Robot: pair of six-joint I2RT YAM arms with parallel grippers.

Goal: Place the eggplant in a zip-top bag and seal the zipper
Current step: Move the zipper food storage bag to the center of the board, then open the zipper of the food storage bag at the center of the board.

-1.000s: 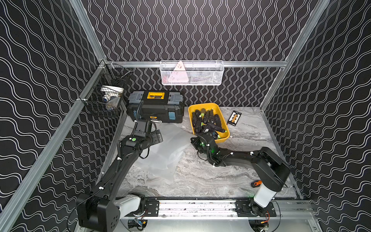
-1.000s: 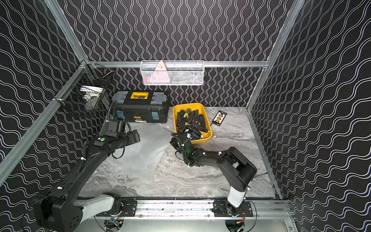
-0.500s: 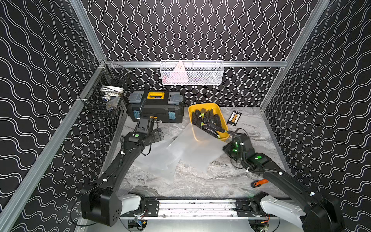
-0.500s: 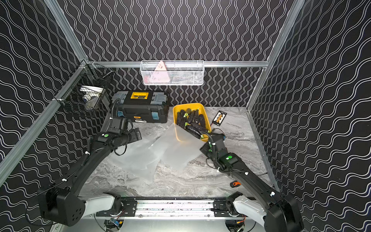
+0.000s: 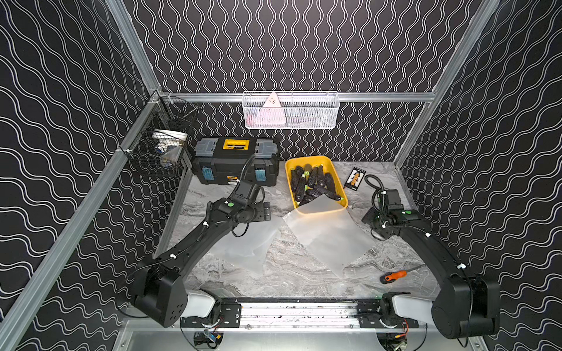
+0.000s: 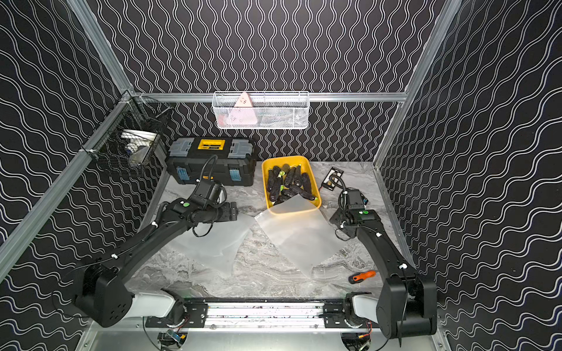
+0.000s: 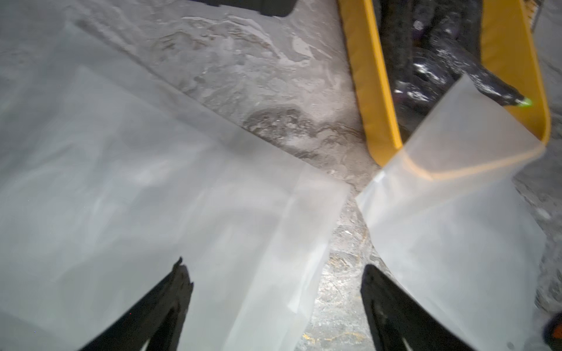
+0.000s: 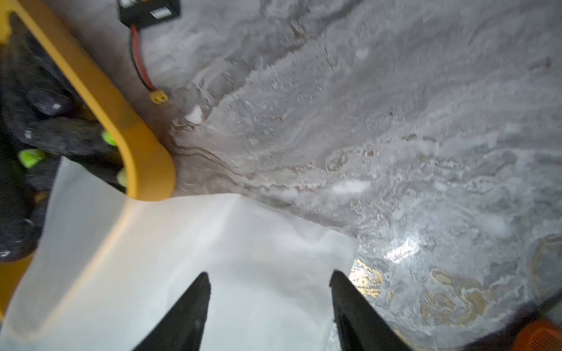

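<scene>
Several dark purple eggplants (image 5: 313,182) (image 6: 289,182) lie in a yellow bin (image 5: 307,158) (image 6: 286,158). Two clear zip-top bags are on the table. One bag (image 5: 246,243) (image 6: 213,240) (image 7: 137,182) lies flat at the left, and my left gripper (image 5: 264,211) (image 6: 234,212) (image 7: 275,270) hovers open over its far corner. The other bag (image 5: 325,231) (image 6: 295,234) (image 8: 197,258) has a corner resting up on the bin's near rim (image 8: 106,97). My right gripper (image 5: 369,217) (image 6: 334,218) (image 8: 270,275) stands open over that bag's right corner, holding nothing.
A black toolbox (image 5: 235,165) stands at the back left beside the bin. A small black battery pack (image 5: 355,179) lies at the back right, an orange-handled screwdriver (image 5: 395,276) near the front right. A white wire basket (image 5: 290,111) and a black one (image 5: 161,149) hang on the frame.
My right arm swung from the table's middle to the right, carrying one bag off the pile until it leaned on the bin, then opened and let it go. The left gripper shifted slightly right.
</scene>
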